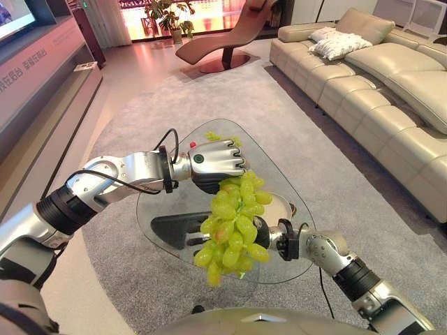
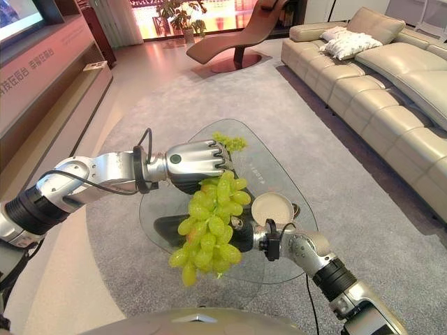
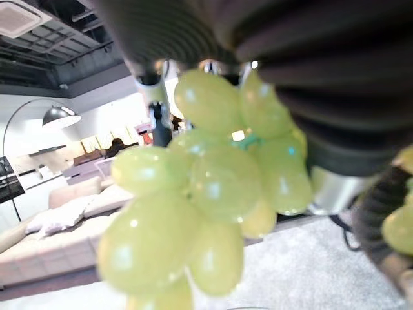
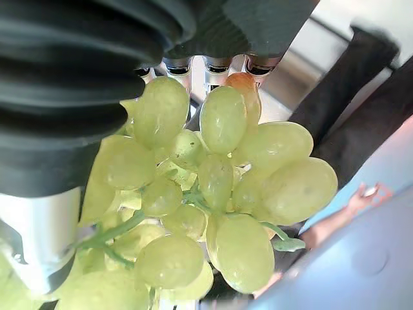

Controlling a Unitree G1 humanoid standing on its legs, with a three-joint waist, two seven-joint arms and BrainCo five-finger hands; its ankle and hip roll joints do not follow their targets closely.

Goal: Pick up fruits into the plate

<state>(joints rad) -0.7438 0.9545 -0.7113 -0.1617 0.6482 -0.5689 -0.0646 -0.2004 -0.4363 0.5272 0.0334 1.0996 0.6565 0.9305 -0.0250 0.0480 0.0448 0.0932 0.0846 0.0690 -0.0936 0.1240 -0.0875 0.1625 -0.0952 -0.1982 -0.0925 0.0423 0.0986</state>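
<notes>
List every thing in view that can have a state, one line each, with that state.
Grape bunch: lifted off the glass table, hanging between both hands.
Left robot hand: fingers curled on the top of the grape bunch.
Right robot hand: against the bunch's lower part, fingers hidden behind the grapes.
Plate: on the table, empty.
Second grape bunch: lying on the table's far side.
Glass table: upright.

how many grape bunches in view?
2: a large bunch hanging from the left hand over the glass table; a small bunch lying on its far side. Others may be hidden.
</notes>
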